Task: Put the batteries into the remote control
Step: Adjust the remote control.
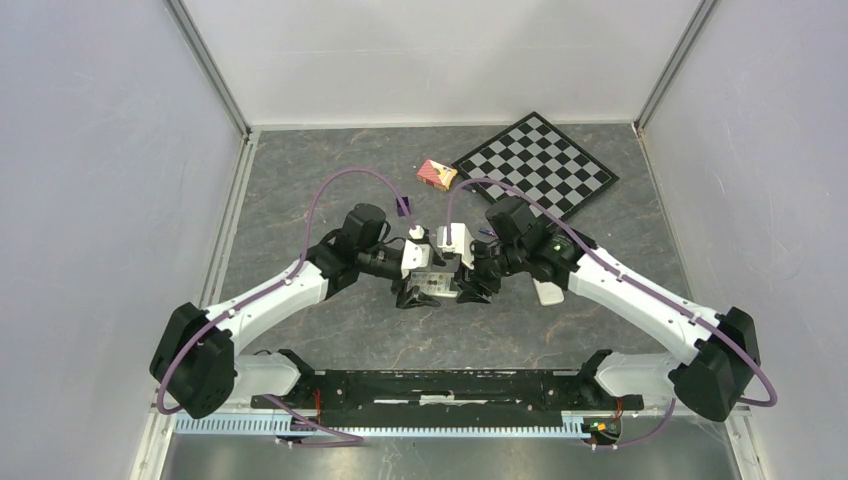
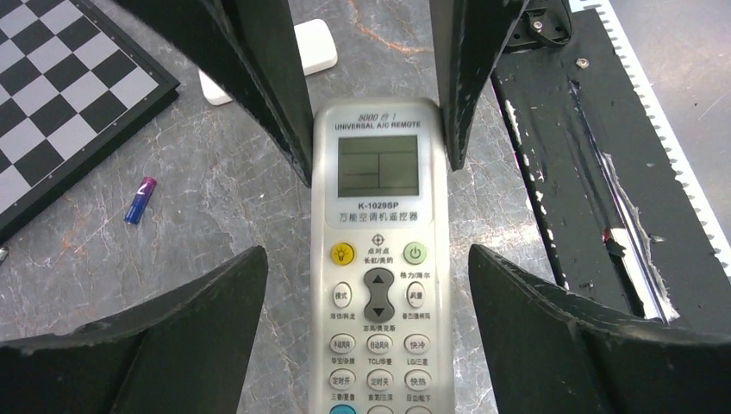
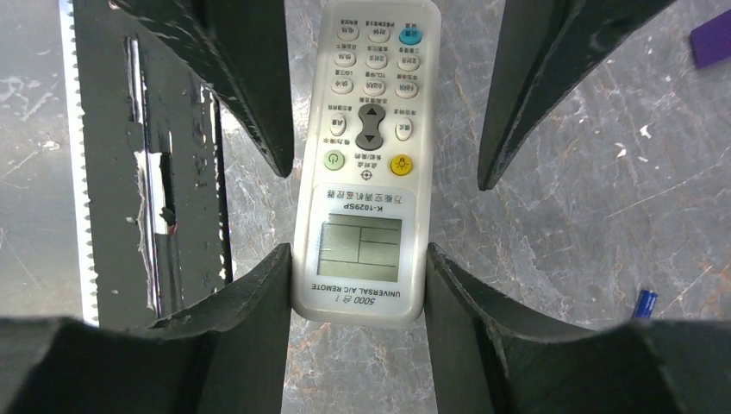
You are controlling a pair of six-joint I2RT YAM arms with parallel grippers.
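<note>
Remote control [image 2: 379, 259]: 1 slim, round-cornered slab of cream plastic, button face up. It has a grey display window at 1 end, then rows of pale rubbery keys, with 1 yellow and 1 green round key among them.
Remote's place: mid-table between the 2 arms, long axis running from arm to arm. The views show that it is lifted off the table.
Right claw [image 3: 358, 250]: 2 matte black wedge fingers with scuffed edges, pressed against both long sides at the display end, so it is clamped on the remote control.
Left claw [image 2: 366, 252]: 2 matching fingers spread wide and straddling the keypad half. A strip of table shows on each side, and it grips nothing.
Battery [image 2: 140, 200]: 1 seen, a tiny blue-purple cylinder with a pink band. It lies on the table on the far side of the remote, near the chessboard's edge and apart from both claws.
Chessboard [image 1: 535, 165]: 1 flat board with dark and pale squares, set diagonally at far right.
Small box [image 1: 436, 174]: 1, red-and-cream patterned, just beside the board's left corner.
White slab [image 2: 310, 47]: 1 smooth, rounded piece, partly hidden behind a right-claw finger.
Table [image 1: 300, 180]: grey with a veined, stone look.
</note>
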